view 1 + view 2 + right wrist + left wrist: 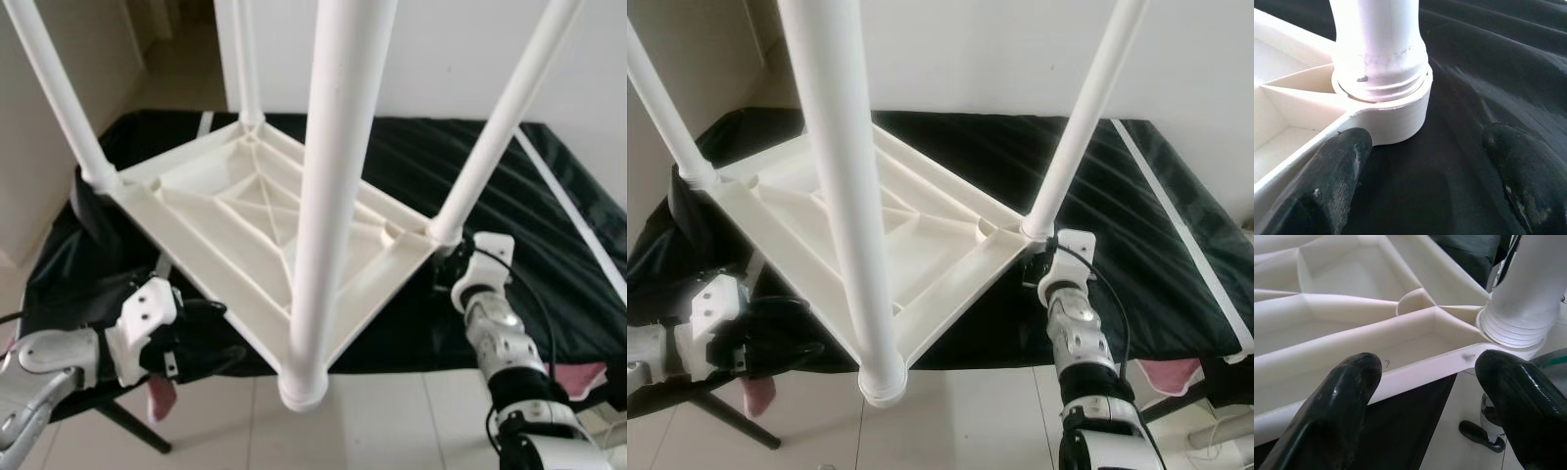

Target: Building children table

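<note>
the table (265,220) lies upside down on the black surface (549,245), four legs fitted. left gripper (1425,396) and right gripper (1420,171) flank its near corners, fingers spread, holding nothing. next, likely: grip, flip upright.

Smooth, faintly glossy white plastic table (255,211) rests on wrinkled, shiny black cloth (549,245).

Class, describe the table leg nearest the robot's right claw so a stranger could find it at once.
Start at the white table lying upside down on the black cloth, its four legs pointing up. Go to the corner by the right claw. The leg there leans up and rightward, thinner-looking than the big near leg at the front corner.
</note>
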`<state>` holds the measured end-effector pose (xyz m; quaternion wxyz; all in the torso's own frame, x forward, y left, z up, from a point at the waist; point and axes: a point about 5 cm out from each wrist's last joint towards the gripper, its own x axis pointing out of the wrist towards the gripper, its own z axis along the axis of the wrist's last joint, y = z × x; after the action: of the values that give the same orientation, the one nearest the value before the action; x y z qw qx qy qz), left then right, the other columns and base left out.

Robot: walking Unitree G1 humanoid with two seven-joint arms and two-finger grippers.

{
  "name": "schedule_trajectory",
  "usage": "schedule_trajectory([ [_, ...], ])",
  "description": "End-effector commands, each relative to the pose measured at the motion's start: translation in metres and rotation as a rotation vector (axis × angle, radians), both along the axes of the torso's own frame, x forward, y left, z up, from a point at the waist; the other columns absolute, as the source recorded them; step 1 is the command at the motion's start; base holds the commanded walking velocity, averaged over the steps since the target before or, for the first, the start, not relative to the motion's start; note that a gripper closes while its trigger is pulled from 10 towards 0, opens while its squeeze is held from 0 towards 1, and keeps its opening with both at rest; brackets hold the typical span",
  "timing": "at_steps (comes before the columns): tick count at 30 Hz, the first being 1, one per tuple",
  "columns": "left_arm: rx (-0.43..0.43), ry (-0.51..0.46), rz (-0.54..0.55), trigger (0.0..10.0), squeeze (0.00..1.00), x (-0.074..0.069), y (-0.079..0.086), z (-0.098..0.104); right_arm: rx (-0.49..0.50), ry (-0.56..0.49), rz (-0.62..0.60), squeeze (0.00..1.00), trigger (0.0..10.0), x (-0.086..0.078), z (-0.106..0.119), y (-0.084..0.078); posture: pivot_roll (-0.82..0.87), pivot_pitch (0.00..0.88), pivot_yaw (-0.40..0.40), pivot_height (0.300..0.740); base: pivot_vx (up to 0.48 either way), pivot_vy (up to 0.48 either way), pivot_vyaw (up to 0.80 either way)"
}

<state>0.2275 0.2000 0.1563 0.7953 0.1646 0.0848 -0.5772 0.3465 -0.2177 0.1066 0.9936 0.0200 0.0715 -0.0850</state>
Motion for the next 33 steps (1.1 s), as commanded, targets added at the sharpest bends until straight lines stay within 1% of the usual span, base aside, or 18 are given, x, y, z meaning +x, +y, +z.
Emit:
schedule_trajectory([
  [1,0.013,-0.021,-0.024,10.0,0.00,0.002,-0.004,0.000,-0.012,-0.034,0.008,0.00,10.0,0.006,0.009,0.002,0.07,0.013,-0.036,0.740,0.000,0.000,0.00],
  [4,0.020,-0.072,-0.016,10.0,0.00,0.009,-0.010,-0.001,-0.018,-0.036,0.009,0.00,10.0,0.008,0.009,0.002,0.08,0.007,-0.045,0.740,0.000,0.000,0.00],
  [7,0.045,-0.118,-0.008,10.0,0.00,0.016,-0.015,-0.003,-0.028,-0.026,0.010,0.00,10.0,0.005,0.005,-0.001,0.08,0.007,-0.045,0.740,0.000,0.000,0.00],
  [8,0.059,-0.152,-0.001,10.0,0.00,0.019,-0.016,-0.003,-0.036,-0.018,0.009,0.00,10.0,0.001,0.002,-0.004,0.07,0.006,-0.047,0.740,0.000,0.000,0.00],
  [9,0.059,-0.152,-0.001,10.0,0.00,0.019,-0.016,-0.003,-0.036,-0.018,0.009,0.00,10.0,0.001,0.002,-0.004,0.07,0.006,-0.047,0.740,0.000,0.000,0.00],
  [13,0.094,-0.179,-0.003,10.0,0.00,0.026,-0.020,-0.006,-0.047,-0.022,0.019,0.00,10.0,-0.010,-0.005,-0.011,0.07,0.010,-0.044,0.740,0.000,0.000,0.00],
  [15,0.114,-0.175,-0.012,10.0,0.00,0.027,-0.019,-0.009,-0.035,-0.032,0.049,0.00,10.0,-0.015,-0.007,-0.011,0.06,0.007,-0.037,0.740,0.000,0.000,0.00],
  [17,0.163,-0.176,-0.025,10.0,0.00,0.031,-0.015,-0.014,-0.076,-0.060,0.153,0.00,10.0,-0.027,-0.008,-0.012,0.04,0.011,-0.024,0.740,0.000,0.000,0.00],
  [18,0.163,-0.176,-0.025,10.0,0.00,0.031,-0.015,-0.014,-0.076,-0.060,0.153,0.00,10.0,-0.027,-0.008,-0.012,0.04,0.011,-0.024,0.740,0.000,0.000,0.00],
  [20,0.202,-0.188,-0.032,10.0,0.00,0.036,-0.011,-0.015,-0.094,-0.081,0.215,0.00,10.0,-0.035,-0.006,-0.013,0.04,0.010,-0.013,0.740,0.000,0.000,0.00],
  [21,0.218,-0.203,-0.033,10.0,0.00,0.040,-0.010,-0.015,-0.129,-0.094,0.284,0.00,10.0,-0.041,-0.004,-0.010,0.03,0.011,-0.005,0.740,0.000,0.000,0.00],
  [22,0.218,-0.203,-0.033,10.0,0.00,0.040,-0.010,-0.015,-0.129,-0.094,0.284,0.00,10.0,-0.041,-0.004,-0.010,0.03,0.011,-0.005,0.740,0.000,0.000,0.00],
  [24,0.234,-0.223,-0.027,10.0,0.00,0.048,-0.009,-0.014,-0.181,-0.108,0.389,0.00,10.0,-0.049,-0.002,-0.004,0.02,0.015,0.005,0.740,0.000,0.000,0.00],
  [26,0.234,-0.223,-0.027,10.0,0.00,0.048,-0.009,-0.014,-0.181,-0.108,0.389,0.00,10.0,-0.049,-0.002,-0.004,0.02,0.015,0.005,0.740,0.000,0.000,0.00],
  [28,0.258,-0.238,-0.009,10.0,0.00,0.061,-0.005,-0.012,-0.157,-0.123,0.417,0.00,10.0,-0.059,-0.003,-0.003,0.01,0.019,0.011,0.740,0.000,0.000,0.00],
  [29,0.258,-0.238,-0.009,10.0,0.00,0.061,-0.005,-0.012,-0.157,-0.123,0.417,0.00,10.0,-0.059,-0.003,-0.003,0.01,0.019,0.011,0.740,0.000,0.000,0.00],
  [31,0.292,-0.232,0.014,10.0,0.00,0.072,0.000,-0.014,-0.116,-0.139,0.431,0.00,10.0,-0.068,-0.002,-0.001,0.00,0.021,0.022,0.740,0.000,0.000,0.00],
  [33,0.304,-0.224,0.008,10.0,0.00,0.073,0.002,-0.015,-0.107,-0.145,0.440,0.00,10.0,-0.071,-0.002,0.001,0.00,0.020,0.026,0.740,0.000,0.000,0.00],
])
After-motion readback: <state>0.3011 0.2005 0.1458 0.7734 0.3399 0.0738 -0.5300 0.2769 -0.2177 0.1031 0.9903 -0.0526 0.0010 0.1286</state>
